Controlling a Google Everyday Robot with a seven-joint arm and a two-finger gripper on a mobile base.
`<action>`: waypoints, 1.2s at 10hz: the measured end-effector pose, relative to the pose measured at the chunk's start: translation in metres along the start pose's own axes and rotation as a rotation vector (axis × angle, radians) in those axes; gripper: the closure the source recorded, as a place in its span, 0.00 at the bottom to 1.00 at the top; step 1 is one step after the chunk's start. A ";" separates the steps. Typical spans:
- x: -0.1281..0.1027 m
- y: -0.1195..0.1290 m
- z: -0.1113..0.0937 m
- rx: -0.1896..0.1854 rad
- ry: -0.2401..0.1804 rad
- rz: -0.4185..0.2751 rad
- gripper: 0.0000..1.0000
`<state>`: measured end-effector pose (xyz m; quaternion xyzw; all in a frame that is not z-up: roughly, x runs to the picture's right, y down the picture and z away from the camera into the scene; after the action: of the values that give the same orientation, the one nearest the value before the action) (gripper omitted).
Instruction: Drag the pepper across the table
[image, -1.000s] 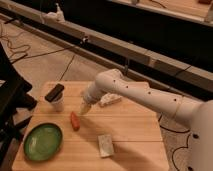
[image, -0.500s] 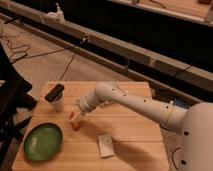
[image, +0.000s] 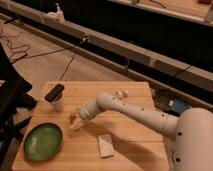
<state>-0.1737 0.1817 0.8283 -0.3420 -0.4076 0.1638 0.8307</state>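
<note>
The small orange-red pepper (image: 73, 118) lies on the left half of the light plank table (image: 130, 150), just right of and above the green plate. My gripper (image: 77, 123), at the end of the white arm (image: 125, 107), is a little above the table surface just over the pepper and covers part of it. Only a small patch of the pepper shows at the gripper's upper left side.
A round green plate (image: 43, 142) sits at the front left. A white rectangular block (image: 105, 145) lies near the front middle. A white cup with a dark object on top (image: 56, 98) stands at the back left. Small white items (image: 120, 93) lie at the back edge.
The arm has swung down and to the left, from above the middle of the table to just over the pepper. The pepper has stayed in about the same place.
</note>
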 end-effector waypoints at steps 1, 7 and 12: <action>0.002 -0.001 0.000 0.002 0.002 0.003 0.34; 0.006 -0.004 0.001 0.009 0.010 0.014 0.34; 0.018 -0.008 0.000 0.028 0.003 0.040 0.34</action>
<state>-0.1628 0.1863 0.8442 -0.3388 -0.3969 0.1855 0.8326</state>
